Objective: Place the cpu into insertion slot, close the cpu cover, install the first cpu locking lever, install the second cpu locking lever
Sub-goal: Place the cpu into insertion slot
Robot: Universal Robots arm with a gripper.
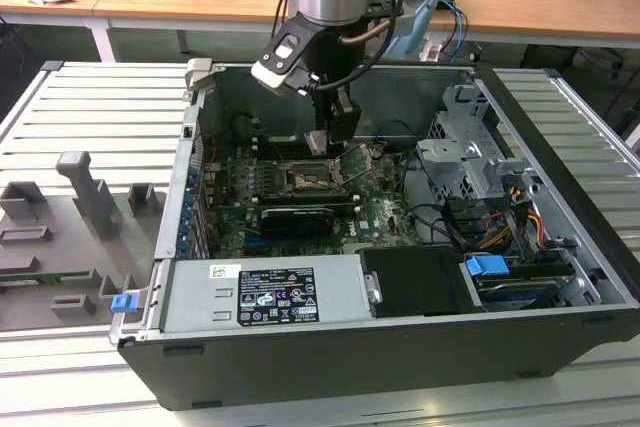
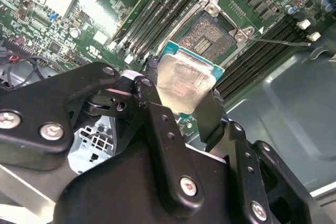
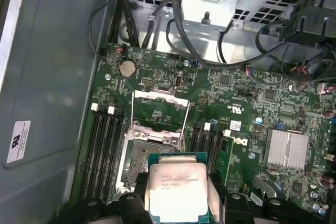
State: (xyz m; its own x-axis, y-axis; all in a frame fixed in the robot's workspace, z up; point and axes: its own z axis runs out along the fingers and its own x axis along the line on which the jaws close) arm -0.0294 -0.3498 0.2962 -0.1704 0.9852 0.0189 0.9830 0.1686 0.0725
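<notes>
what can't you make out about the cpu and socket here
- cpu underside: faces away from both wrist cameras.
- Part of the insertion slot: covered by the cpu in the first wrist view.
- One cpu edge: cut off by the picture's edge in the first wrist view.
- Two cpu sides: covered by fingers of the hand in the second wrist view.
- Gap between cpu and insertion slot: hard to judge exactly in the exterior view.

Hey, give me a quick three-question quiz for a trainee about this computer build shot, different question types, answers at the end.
1. True or false: the insertion slot is empty.
2. Fill in: the cpu cover is ___ (open or shut).
3. The gripper is: A open; B shut on the cpu; C shut on the cpu cover.
Key: 1 true; 2 open; 3 B.
</notes>
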